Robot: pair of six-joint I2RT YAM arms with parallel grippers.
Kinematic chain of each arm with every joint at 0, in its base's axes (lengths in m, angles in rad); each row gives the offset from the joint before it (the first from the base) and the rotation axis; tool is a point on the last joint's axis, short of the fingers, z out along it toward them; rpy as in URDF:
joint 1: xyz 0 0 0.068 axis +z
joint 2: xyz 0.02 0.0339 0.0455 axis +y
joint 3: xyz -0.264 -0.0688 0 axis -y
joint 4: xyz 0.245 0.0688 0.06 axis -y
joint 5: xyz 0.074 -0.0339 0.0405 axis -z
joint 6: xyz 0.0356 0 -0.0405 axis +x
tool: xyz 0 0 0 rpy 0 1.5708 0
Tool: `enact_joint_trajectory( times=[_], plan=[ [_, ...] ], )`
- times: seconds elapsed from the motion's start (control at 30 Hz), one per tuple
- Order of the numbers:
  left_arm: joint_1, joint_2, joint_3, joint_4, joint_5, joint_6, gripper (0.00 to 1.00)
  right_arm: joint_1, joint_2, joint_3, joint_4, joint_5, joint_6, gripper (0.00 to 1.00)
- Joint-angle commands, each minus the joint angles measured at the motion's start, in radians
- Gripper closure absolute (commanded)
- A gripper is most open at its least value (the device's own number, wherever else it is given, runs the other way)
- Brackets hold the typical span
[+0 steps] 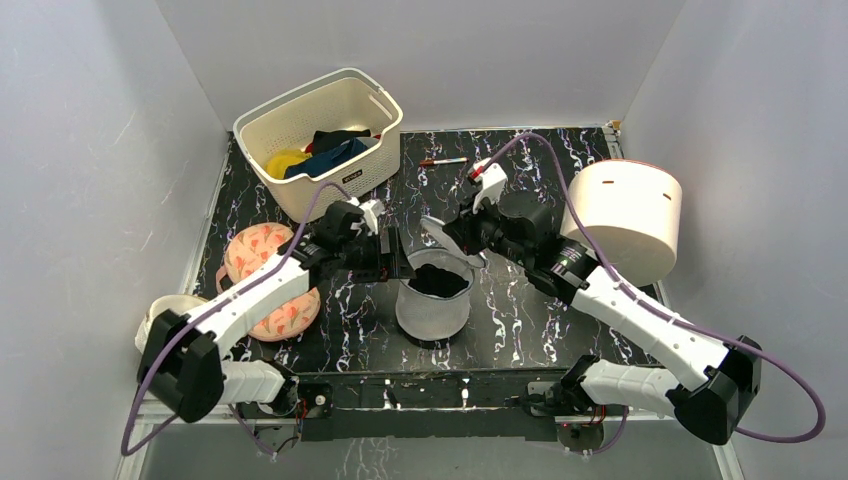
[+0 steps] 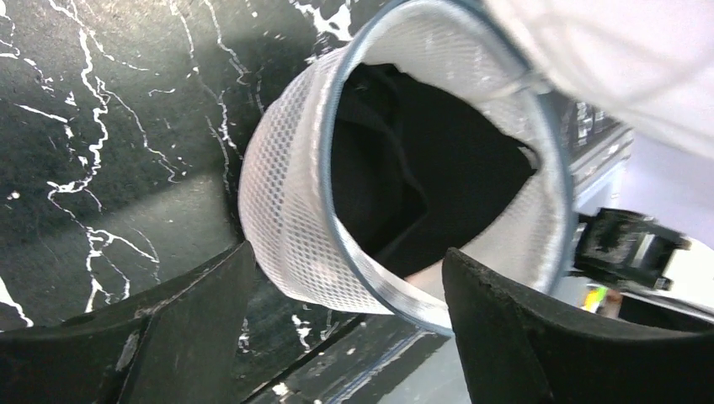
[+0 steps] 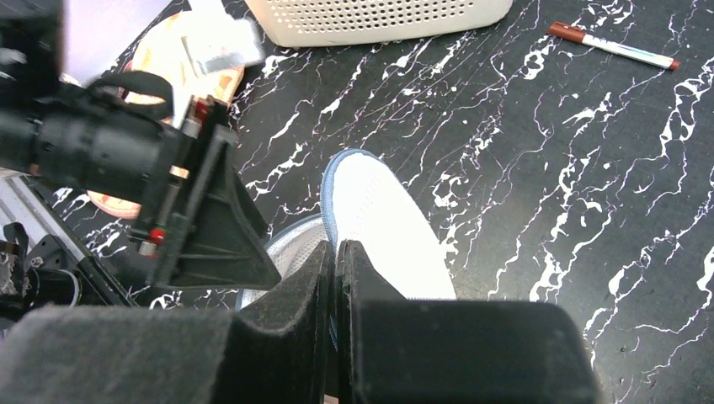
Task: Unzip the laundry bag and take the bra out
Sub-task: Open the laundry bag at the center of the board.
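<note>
Floppy mesh laundry bag (image 1: 432,310) stands unzipped; right end effector (image 3: 335,252) clamps its lid (image 3: 383,219), left end effector (image 2: 347,252) gapes at the stiffer rim (image 2: 389,299), probably the surest hold.

Found nothing legible in any view. Spotted one small dark tag (image 1: 352,176) on the front wall of the cream basket (image 1: 375,155), far too tiny to read from above. Caught faint bluish marks along the white barrel of the marker pen (image 3: 615,48) from the right wrist, blurred past reading. Saw no numbers, brands or signs elsewhere.
</note>
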Motion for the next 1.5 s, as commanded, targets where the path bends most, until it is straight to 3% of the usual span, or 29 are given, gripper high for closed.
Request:
enact_joint_trajectory(
  times=[0.0,0.1,0.23,0.37,0.43,0.5,0.63,0.73,0.87,1.0,1.1,1.33,1.47],
  plan=[
    [-0.042,0.079,0.054,-0.074,-0.046,0.059,0.27,-0.021,-0.033,0.014,0.05,-0.036,0.019,1.0],
    [-0.06,0.086,0.042,-0.039,-0.041,0.06,0.44,-0.027,-0.061,-0.017,0.053,0.01,0.034,1.0],
    [-0.06,0.078,0.083,-0.054,-0.089,0.083,0.64,-0.129,-0.028,0.017,-0.056,0.072,0.051,1.0],
    [-0.06,0.113,0.193,-0.108,-0.127,0.128,0.91,-0.208,-0.053,-0.04,-0.079,0.065,0.051,1.0],
    [-0.061,0.131,0.234,-0.131,-0.141,0.142,0.99,-0.239,-0.073,-0.085,-0.094,0.104,0.079,1.0],
    [-0.06,0.125,0.24,-0.125,-0.175,0.149,1.0,-0.26,-0.08,-0.115,-0.141,0.166,0.114,0.98],
    [-0.06,0.078,0.228,-0.08,-0.213,0.176,1.0,-0.277,-0.078,-0.166,-0.172,0.241,0.154,0.73],
    [-0.06,0.083,0.239,-0.097,-0.22,0.202,1.0,-0.278,-0.075,-0.148,-0.211,0.227,0.157,0.6],
    [-0.059,0.088,0.202,-0.137,-0.237,0.21,1.0,-0.278,-0.099,-0.157,-0.183,0.046,0.133,0.33],
    [-0.059,0.035,0.158,-0.15,-0.265,0.208,1.0,-0.277,-0.102,-0.172,-0.15,-0.206,0.106,0.17],
    [-0.059,0.001,0.141,-0.163,-0.293,0.207,1.0,-0.277,-0.101,-0.207,-0.108,-0.214,0.097,0.12],
    [-0.059,-0.004,0.141,-0.221,-0.359,0.22,1.0,-0.278,-0.064,-0.285,-0.136,0.015,0.215,0.03],
    [-0.059,-0.024,0.139,-0.26,-0.394,0.23,1.0,-0.278,-0.104,-0.318,-0.098,0.017,0.235,0.02]
  ],
)
